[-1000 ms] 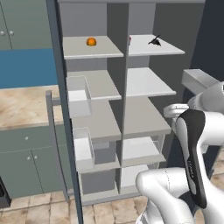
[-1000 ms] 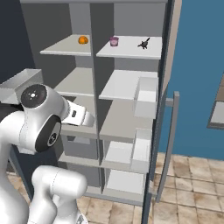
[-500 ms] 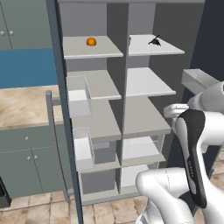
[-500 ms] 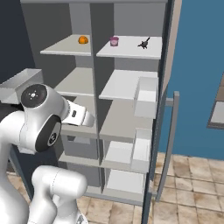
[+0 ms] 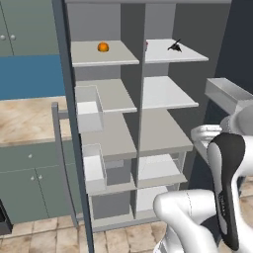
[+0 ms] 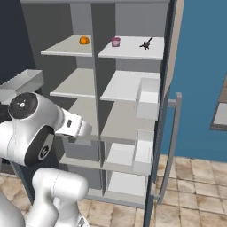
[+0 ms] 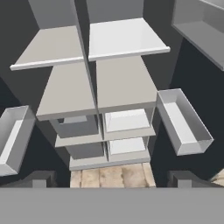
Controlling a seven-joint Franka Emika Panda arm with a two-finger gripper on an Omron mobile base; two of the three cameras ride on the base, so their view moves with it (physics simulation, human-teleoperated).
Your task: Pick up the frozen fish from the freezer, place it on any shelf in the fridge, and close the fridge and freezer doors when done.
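- Plainly, the tiny black spiky-finned frozen fish (image 5: pixel 174 47) lay on the top light grey shelf (image 5: pixel 190 55) of the tall dark slate-grey unit, beside a small purple-pink item (image 6: pixel 115 41) and across the divider from a round orange item (image 5: pixel 103 47).
- Both tall slate-grey doors stood swung wide, the one with the long grey handle (image 6: pixel 170 142) carrying clear bins (image 6: pixel 148 98), presumably so the shelves could be reached.
- The two-finger gripper (image 7: pixel 112 178) hung released, its dark fingertips (image 7: pixel 40 177) wide apart and holding nothing, aimed at the lower shelves, well below the fish; the reach seemed not yet begun.
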